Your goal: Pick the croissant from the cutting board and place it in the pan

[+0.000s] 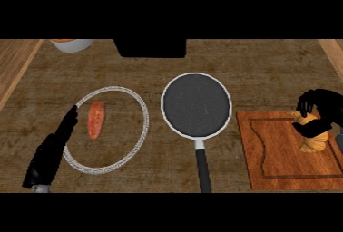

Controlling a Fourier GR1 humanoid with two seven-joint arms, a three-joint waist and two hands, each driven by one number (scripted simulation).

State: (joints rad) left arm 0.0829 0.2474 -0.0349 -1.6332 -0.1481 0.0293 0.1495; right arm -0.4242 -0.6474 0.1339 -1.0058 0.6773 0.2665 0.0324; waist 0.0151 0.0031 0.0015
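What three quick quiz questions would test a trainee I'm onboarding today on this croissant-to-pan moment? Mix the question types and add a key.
1. True or false: the croissant already lies in the pan.
2. Which hand is curled round the croissant? A) left hand B) right hand C) neither
3. Fill in: the orange-red food piece lies on the ______.

Key:
1. False. It is over the cutting board, and the pan holds nothing.
2. B. The right hand curls round it; the left hand rests open at the plate's left rim.
3. Plate.
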